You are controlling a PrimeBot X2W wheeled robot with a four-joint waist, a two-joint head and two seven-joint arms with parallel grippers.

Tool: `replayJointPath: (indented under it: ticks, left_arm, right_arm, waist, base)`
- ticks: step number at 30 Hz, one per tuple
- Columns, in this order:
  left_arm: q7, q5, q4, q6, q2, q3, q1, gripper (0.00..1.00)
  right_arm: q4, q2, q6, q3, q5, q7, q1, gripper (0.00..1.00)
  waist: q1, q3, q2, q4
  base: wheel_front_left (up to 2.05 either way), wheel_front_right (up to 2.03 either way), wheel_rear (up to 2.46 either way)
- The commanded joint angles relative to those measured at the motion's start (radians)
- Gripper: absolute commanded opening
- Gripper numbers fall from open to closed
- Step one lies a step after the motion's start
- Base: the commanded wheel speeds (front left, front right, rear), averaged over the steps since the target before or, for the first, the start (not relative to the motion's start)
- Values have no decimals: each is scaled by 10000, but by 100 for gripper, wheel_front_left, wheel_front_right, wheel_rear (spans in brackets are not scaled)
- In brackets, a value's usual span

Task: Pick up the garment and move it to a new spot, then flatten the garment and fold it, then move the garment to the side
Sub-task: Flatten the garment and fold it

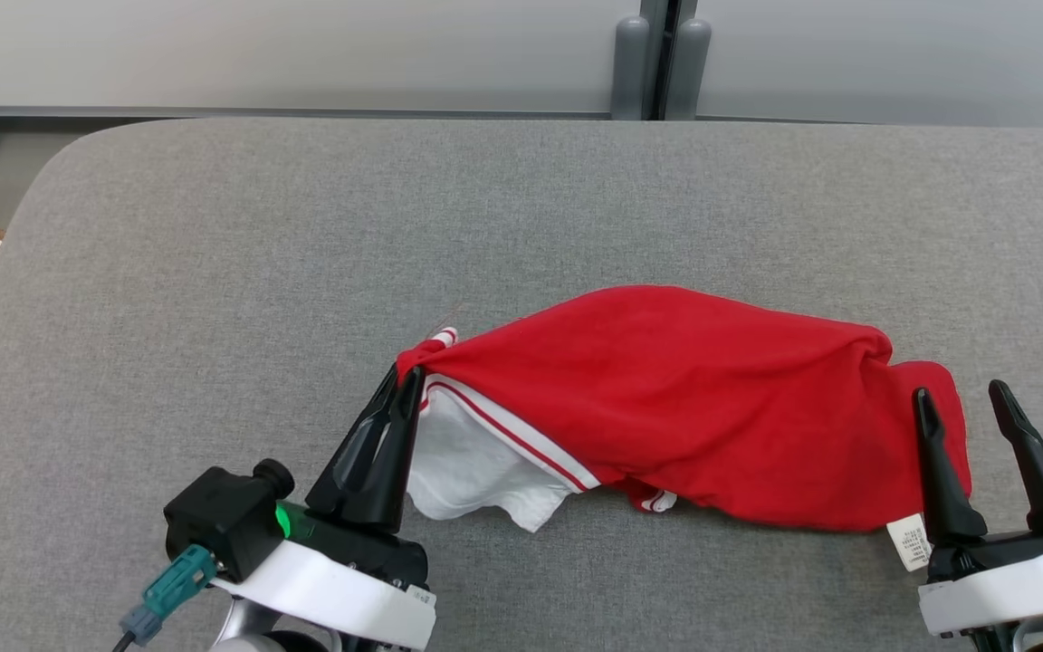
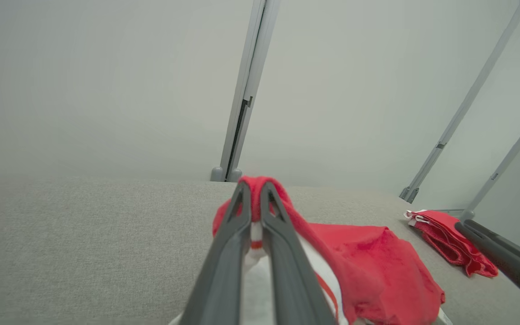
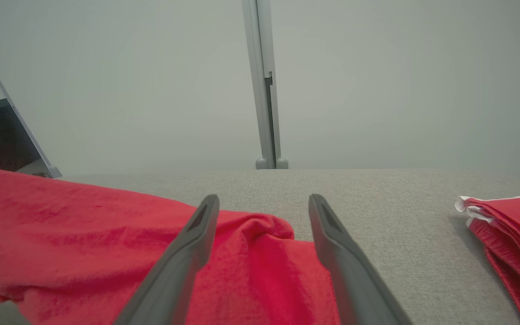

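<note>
Left hand [image 1: 406,373] clamped on garment [image 1: 666,389] edge, right hand [image 1: 960,391] apart at opposite edge

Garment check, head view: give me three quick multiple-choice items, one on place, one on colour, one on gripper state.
1. Where on the garment is the left gripper?
A. its left end
B. its middle
C. its right end

2. What is the garment's main colour?
A. blue
B. red
C. green

3. The right gripper is:
A. shut on the garment
B. shut on nothing
C. open

Key:
1 A, it pinches the cloth's left tip.
2 B, the outer cloth is red, with white showing on the inside.
3 C, its jaws stand apart at the garment's right end.
</note>
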Motion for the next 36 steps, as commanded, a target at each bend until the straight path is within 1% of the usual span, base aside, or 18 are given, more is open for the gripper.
replayJointPath:
  ticks: [1, 3, 10, 17, 19, 20, 25, 29, 30, 31, 32, 33, 36]
  left_arm:
    - [22, -64, -61, 96, 54, 112, 95, 0]
    - [30, -74, 64, 189, 82, 182, 168, 0]
    - [-131, -248, 703, 150, 46, 344, -27, 0]
    - [-513, -482, 1912, -25, -30, 615, -769, 0]
    - [-656, -570, 2663, -154, -35, 768, -1368, 0]
    - [-656, -570, 2663, -154, -35, 768, -1368, 0]
    - [-1045, -676, 4017, -237, -70, 1100, -2409, 0]
    - [-1285, -779, 5213, -354, -24, 1331, -3134, 0]
    - [-1377, -730, 5758, -355, 18, 1360, -3415, 0]
    - [-1418, -699, 5995, -340, 29, 1355, -3500, 0]
    - [-1461, -647, 6196, -318, 36, 1342, -3566, 69]
    - [-1507, -637, 6363, -318, 14, 1308, -3609, 100]
    - [-1808, -367, 6609, -209, 72, 1282, -3683, 100]
  right_arm:
    - [-14, -61, 0, 7, 64, -29, -90, 100]
    - [-83, -42, 0, 45, 47, 5, -129, 100]
    - [-170, -97, 0, 94, 94, 14, -260, 100]
    - [-285, -170, 0, 119, 160, 45, -504, 100]
    - [-327, -254, 0, 138, 170, 58, -672, 100]
    - [-327, -254, 0, 138, 170, 58, -672, 100]
    - [-252, -385, 0, 44, 221, 6, -869, 100]
    - [-90, -402, 0, -15, 275, -94, -1000, 100]
    - [31, -373, 0, -83, 312, -156, -1038, 100]
    - [93, -357, 0, -139, 319, -195, -1055, 100]
    - [139, -343, 0, -215, 339, -244, -1054, 100]
    - [171, -340, 0, -315, 335, -276, -1058, 100]
    - [223, -305, 0, -610, 266, -336, -1017, 100]
  waist:
    - [0, 100, 0, 18]
    - [0, 178, 0, -7]
    - [0, 510, 0, -232]
    - [0, 1108, 0, -534]
    - [0, 1471, 0, -666]
    - [0, 1471, 0, -666]
    - [0, 1946, 0, -896]
    - [0, 2106, 0, -1069]
    - [0, 2113, 0, -1156]
    - [0, 2098, 0, -1202]
    - [0, 2086, 0, -1234]
    - [0, 2076, 0, -1256]
    - [0, 1995, 0, -1286]
  base:
    - [0, 0, 0]
    - [0, 0, 0]
    - [0, 0, 0]
    - [0, 0, 0]
    - [0, 0, 0]
    - [0, 0, 0]
    - [0, 0, 0]
    - [0, 0, 0]
    - [0, 0, 0]
    - [0, 0, 0]
    - [0, 0, 0]
    - [0, 0, 0]
    - [0, 0, 0]
